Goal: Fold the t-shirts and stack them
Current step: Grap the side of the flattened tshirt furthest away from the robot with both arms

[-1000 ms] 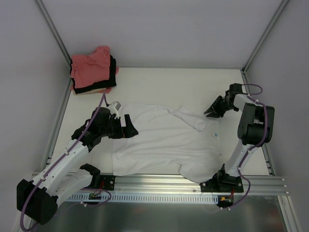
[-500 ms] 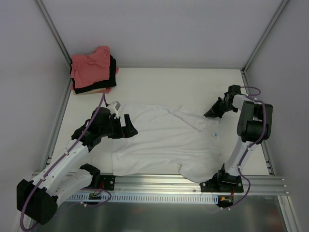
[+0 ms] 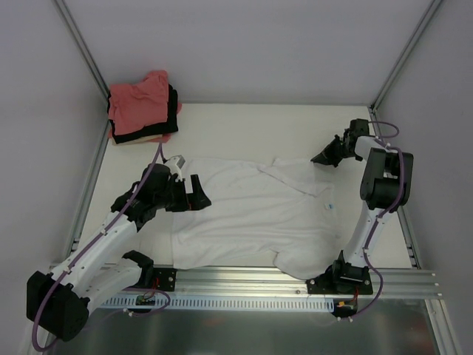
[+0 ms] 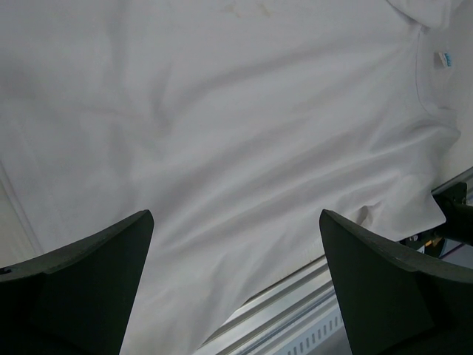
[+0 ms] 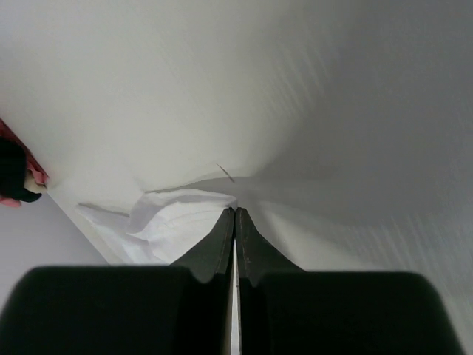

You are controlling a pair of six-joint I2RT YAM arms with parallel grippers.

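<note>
A white t-shirt (image 3: 251, 214) (image 4: 222, 133) lies spread on the table, its neck label (image 3: 329, 205) (image 4: 441, 59) toward the right. Over its left part hangs my left gripper (image 3: 199, 192) (image 4: 236, 214), open with only cloth beneath it. At the back right, my right gripper (image 3: 316, 159) (image 5: 235, 209) is shut, and its tips pinch the edge of the shirt's sleeve (image 5: 177, 222), which tents up toward them. In the back left corner sits a folded stack (image 3: 140, 111) with a salmon-pink shirt on top, a black one under it and a pale one at the bottom.
An aluminium rail (image 3: 244, 277) (image 4: 295, 310) runs along the near table edge, and the shirt's hem overlaps it. Grey walls and slanted frame posts (image 3: 81, 52) close in the table on three sides. The right arm's base (image 3: 340, 277) stands by the shirt's near right corner.
The right gripper has closed fully and moved toward the back wall. The sleeve fold has shifted back with it. The left arm has stayed still.
</note>
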